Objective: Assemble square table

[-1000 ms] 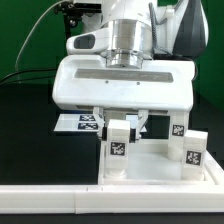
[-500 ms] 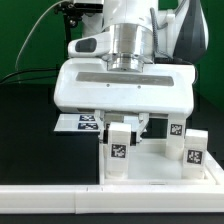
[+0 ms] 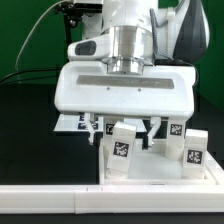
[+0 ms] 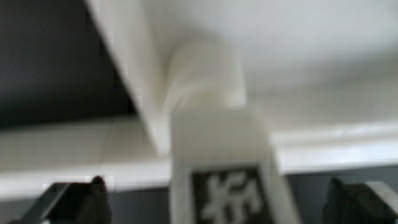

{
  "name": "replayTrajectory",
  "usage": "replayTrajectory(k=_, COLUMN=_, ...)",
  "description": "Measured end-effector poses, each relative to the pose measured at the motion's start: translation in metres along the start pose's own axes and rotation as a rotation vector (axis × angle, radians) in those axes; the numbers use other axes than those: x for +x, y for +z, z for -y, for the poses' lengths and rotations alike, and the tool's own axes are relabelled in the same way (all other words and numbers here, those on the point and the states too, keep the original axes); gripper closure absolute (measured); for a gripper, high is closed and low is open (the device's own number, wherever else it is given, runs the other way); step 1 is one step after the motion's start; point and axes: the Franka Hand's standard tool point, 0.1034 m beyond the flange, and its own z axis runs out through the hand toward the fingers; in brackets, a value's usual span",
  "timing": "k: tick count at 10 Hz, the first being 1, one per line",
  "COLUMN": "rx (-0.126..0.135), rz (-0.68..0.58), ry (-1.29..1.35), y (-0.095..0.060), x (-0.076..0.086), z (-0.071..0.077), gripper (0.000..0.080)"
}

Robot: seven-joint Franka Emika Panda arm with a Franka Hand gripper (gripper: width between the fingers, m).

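Gripper (image 3: 121, 127) stands with jaws spread wide and clear of the near-corner leg (image 3: 120, 152), which leans in the square table (image 3: 150, 168), evidently not seated.

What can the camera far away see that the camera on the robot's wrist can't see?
Only the exterior view shows the whole gripper body, the marker board lying behind it, and three more tagged legs, two farther back and one on the exterior view's right.

Only the wrist view shows, up close and blurry, the dark fingertips on either side of a leg, seemingly not touching it.

Both show that tagged leg on the square table's slab.
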Motion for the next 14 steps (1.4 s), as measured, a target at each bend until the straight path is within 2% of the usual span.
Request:
replayTrajectory(k=1, rx=-0.001, rz=0.020, ry=0.027, y=-0.003, x=0.010, z=0.002, gripper=0.0165)
replayTrajectory(k=3, rx=0.015, rz=0.209, ry=0.060, y=0.001, x=0.005, z=0.008, gripper=0.0154)
replayTrajectory(k=4, rx=0.013, rz=0.223, ry=0.065, y=0.003, x=0.010, z=0.002, gripper=0.0151)
replayTrajectory(k=5, rx=0.023, rz=0.323, ry=0.080, y=0.003, x=-0.001, z=-0.001, gripper=0.0151)
replayTrajectory(k=6, rx=0.031, rz=0.401, ry=0.093, y=0.000, x=-0.004, z=-0.005, gripper=0.0151)
replayTrajectory(k=8, rx=0.026, rz=0.387, ry=0.115, y=0.000, x=-0.001, z=-0.008, gripper=0.0151)
replayTrajectory(k=10, rx=0.023, rz=0.387, ry=0.130, y=0.000, x=-0.001, z=-0.008, gripper=0.0431)
replayTrajectory(k=11, rx=0.012, rz=0.388, ry=0.193, y=0.000, x=-0.001, z=-0.008, gripper=0.0431)
replayTrajectory(k=12, rx=-0.003, rz=0.389, ry=0.267, y=0.000, x=-0.001, z=-0.008, gripper=0.0517)
replayTrajectory(k=14, rx=-0.031, rz=0.384, ry=0.415, y=0.001, x=-0.001, z=-0.009, gripper=0.0516)
